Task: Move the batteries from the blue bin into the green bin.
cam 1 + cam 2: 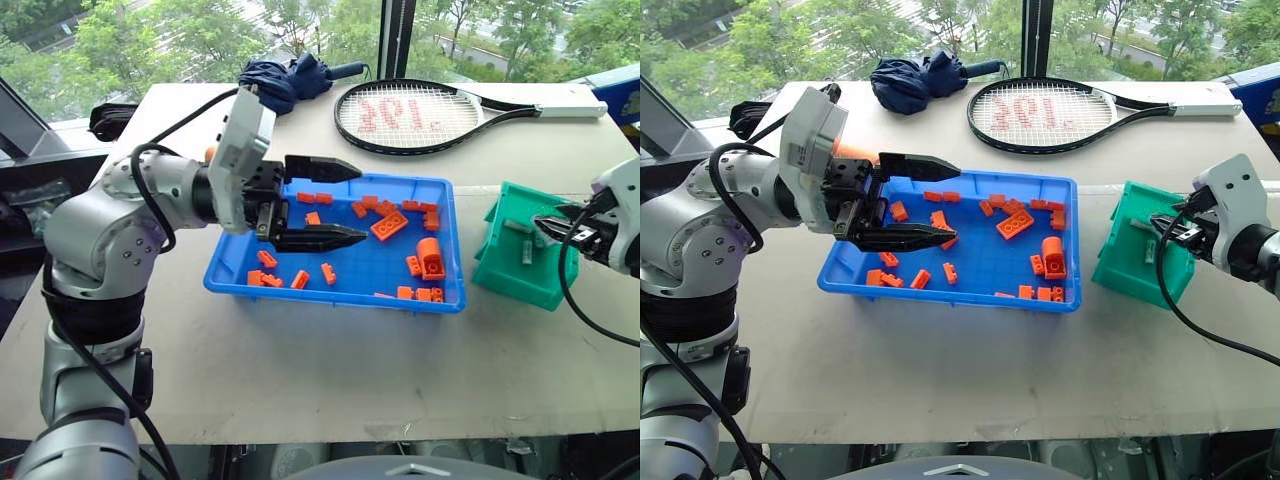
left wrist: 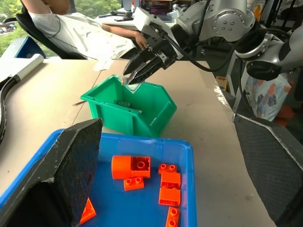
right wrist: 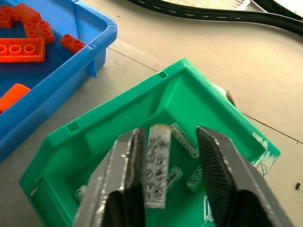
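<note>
**Battery hanging between parted fingers over the green bin**

Your right gripper (image 3: 168, 189) sits above the green bin (image 3: 94, 137), fingers partly spread, a battery (image 3: 157, 165) loose against one finger. It's likely light, stiff and slick: pinch mid-length. Left gripper (image 1: 322, 203) gapes wide, empty, over the blue bin (image 1: 330, 285).

Left arm (image 1: 110, 215) at the left of the frame: rounded silver-grey shells, small dark screws dotting the joint caps, black bands between the segments. A black cable loops off the elbow and trails down the lower left. The wrist block is a pale grey box; off it come two black, tapered, pointed fingers (image 1: 320, 168). Far right, the right arm (image 1: 1240, 225) is white and silver with its own black cable.
</note>
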